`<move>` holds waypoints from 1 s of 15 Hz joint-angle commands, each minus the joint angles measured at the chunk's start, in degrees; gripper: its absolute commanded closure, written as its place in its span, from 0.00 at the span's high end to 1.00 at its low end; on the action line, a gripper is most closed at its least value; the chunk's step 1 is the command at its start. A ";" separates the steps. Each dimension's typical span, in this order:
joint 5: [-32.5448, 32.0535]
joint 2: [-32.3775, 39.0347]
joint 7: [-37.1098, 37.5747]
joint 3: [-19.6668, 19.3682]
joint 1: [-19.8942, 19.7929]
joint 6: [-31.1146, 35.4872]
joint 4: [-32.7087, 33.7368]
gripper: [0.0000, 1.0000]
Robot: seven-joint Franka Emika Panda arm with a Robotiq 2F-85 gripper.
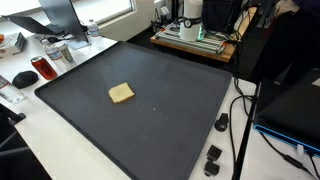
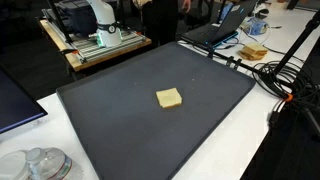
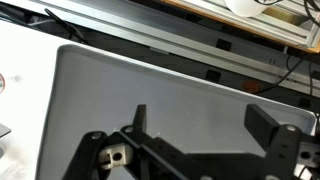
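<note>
The end effector (image 3: 200, 115) is mostly matt black. Two flat, angular fingers (image 3: 263, 122) with squared-off tips rise from a frame of open linkage bars (image 3: 150, 150), which meet at round pivot points. Below one finger, a small pale fitting (image 3: 118, 155) sits in a cut-out of the frame (its type cannot be read). Well behind the end effector, the arm (image 2: 99, 14) has a smooth white shell with rounded contours. In both exterior views only its lowest segments (image 1: 192, 12) are in frame.
</note>
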 commanded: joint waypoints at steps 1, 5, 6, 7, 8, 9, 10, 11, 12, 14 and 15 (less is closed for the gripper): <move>0.00 0.01 0.03 -0.02 0.07 -0.10 0.10 1.00; 0.00 0.01 0.03 -0.02 0.07 -0.10 0.10 1.00; 0.00 0.01 0.04 -0.02 0.07 -0.10 0.10 1.00; 0.00 0.01 0.04 -0.02 0.07 -0.10 0.10 1.00; 0.75 -0.39 -0.82 0.18 0.95 0.24 -0.11 1.00; 1.82 -0.84 -1.48 0.49 1.94 0.61 -0.32 1.00; 3.03 -1.20 -2.07 1.20 3.23 0.76 -0.48 1.00; 4.01 -1.33 -2.64 1.91 4.38 0.89 -0.55 1.00; 5.33 -1.41 -2.95 2.84 5.77 1.14 -0.58 1.00; 8.41 -1.36 -3.10 4.82 8.56 1.49 -0.47 1.00; 10.69 -1.57 -3.50 5.56 10.19 1.96 -0.43 1.00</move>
